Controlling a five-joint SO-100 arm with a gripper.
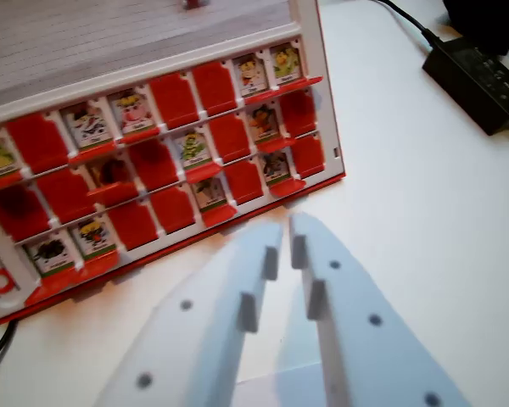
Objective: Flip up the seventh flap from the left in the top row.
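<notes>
A red guessing-game board (pixel 165 144) lies on the white table (pixel 424 220), some portrait flaps (pixel 284 64) raised. The jaws hover nearly closed, empty. A black power adapter (pixel 479 80) sits at the far edge.

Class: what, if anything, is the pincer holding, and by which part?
Nothing. The white plastic pincer is nearly closed on empty air, short of the red flap game board.

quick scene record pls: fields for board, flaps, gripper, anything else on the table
board: red and white flap game board, lying on a white table
flaps: three rows; some show character pictures, others plain red; count per row unclear, left edge cut off
gripper: white gripper, tips nearly together, holding nothing, just below the board's near edge, not touching it
other: black power adapter with cable, upper right
</notes>
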